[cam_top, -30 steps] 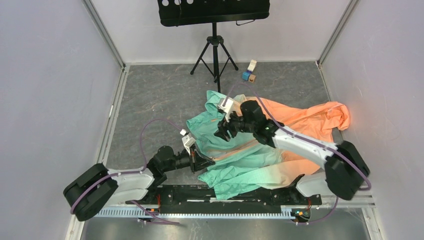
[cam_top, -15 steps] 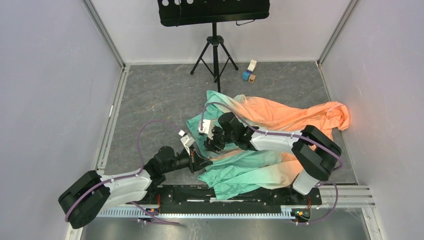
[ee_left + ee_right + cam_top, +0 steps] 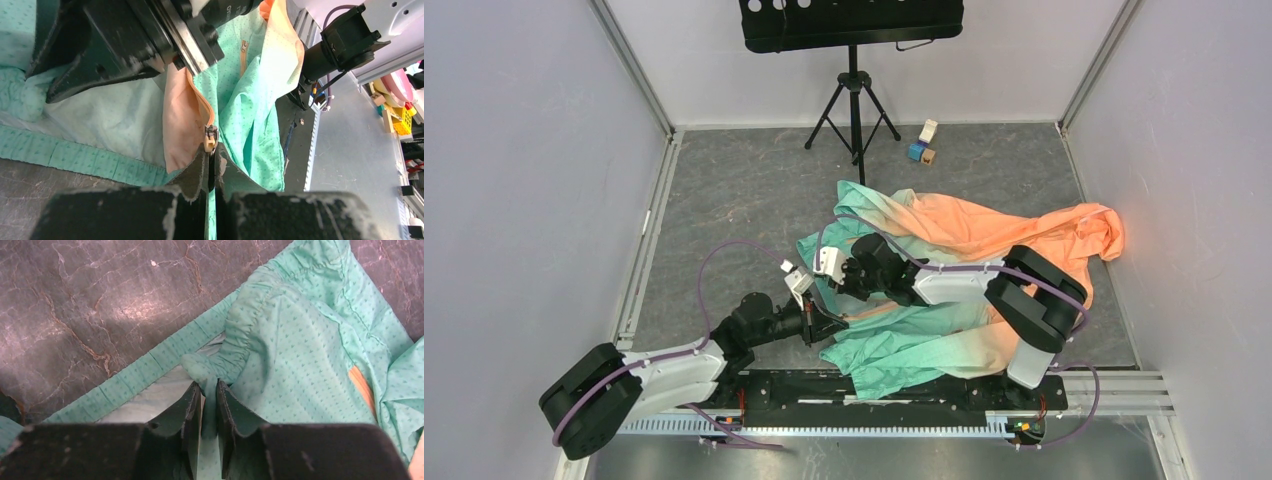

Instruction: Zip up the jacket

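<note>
On my feed the left gripper (image 3: 212, 167) is clamped on the jacket (image 3: 984, 235) hem right under the zipper slider (image 3: 211, 135), the right gripper (image 3: 209, 390) just beside it pinches a mint fold, and the jacket lies crumpled centre-right on the table (image 3: 724, 190).

No txt, brand or no. fully legible in any view. Only a scrap: white print on the black housing (image 3: 227, 7) above the zip slider (image 3: 210, 136), left wrist view. It's cut off by the top edge, ends in what looks like a "0", rest unreadable. Jacket (image 3: 250, 95) fabric right of the slider has a tiny repeat pattern, not lettering.
</note>
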### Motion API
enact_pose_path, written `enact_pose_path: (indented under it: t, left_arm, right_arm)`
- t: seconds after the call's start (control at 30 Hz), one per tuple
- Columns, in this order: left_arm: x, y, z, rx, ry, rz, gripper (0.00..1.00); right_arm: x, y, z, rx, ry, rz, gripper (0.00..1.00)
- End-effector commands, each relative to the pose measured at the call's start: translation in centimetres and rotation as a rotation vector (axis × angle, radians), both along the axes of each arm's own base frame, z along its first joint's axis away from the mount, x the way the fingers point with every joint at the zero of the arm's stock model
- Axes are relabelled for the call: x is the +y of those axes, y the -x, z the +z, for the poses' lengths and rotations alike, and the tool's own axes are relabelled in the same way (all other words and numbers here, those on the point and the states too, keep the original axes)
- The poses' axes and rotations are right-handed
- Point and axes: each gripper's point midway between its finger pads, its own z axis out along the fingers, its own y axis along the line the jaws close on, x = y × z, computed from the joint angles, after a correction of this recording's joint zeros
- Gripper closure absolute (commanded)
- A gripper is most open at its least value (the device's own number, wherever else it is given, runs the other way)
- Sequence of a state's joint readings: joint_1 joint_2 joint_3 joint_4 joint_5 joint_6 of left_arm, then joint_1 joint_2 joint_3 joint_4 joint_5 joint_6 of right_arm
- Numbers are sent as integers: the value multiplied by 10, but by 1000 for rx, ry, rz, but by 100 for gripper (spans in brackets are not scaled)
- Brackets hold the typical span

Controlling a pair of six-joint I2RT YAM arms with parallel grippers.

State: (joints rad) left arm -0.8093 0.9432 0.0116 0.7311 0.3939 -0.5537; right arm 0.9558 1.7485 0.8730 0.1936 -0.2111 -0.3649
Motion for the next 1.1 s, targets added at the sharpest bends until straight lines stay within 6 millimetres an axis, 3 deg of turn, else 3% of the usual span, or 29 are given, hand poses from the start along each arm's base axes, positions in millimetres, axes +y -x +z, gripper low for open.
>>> enact_pose_path:
  t: [0.0, 0.1, 0.27, 0.33, 0.43, 0.53, 0.73, 1.07]
  left_arm:
    - [13, 13, -29, 41, -49, 0, 98]
    - [12, 12, -27, 28, -49, -4, 98]
    - [10, 8, -23, -11, -66, -14, 98]
    - [7, 6, -18, -46, -60, -31, 98]
    - [4, 5, -16, -81, -71, -57, 98]
    - [-3, 0, -7, -133, -74, -81, 98]
    - [-2, -3, -6, -196, -58, -76, 98]
    - [-6, -18, 11, -395, -51, -73, 98]
  right_arm:
    - [12, -4, 25, 23, -107, -7, 86]
    - [8, -1, 40, 118, -170, -5, 100]
    - [-6, 20, 63, 332, -219, 123, 99]
    - [-19, 25, 64, 389, -181, 149, 94]
    - [-29, 30, 70, 400, -177, 193, 87]
    - [-33, 37, 79, 426, -219, 248, 87]
    - [-38, 47, 89, 464, -229, 334, 98]
    - [-38, 62, 95, 496, -282, 421, 98]
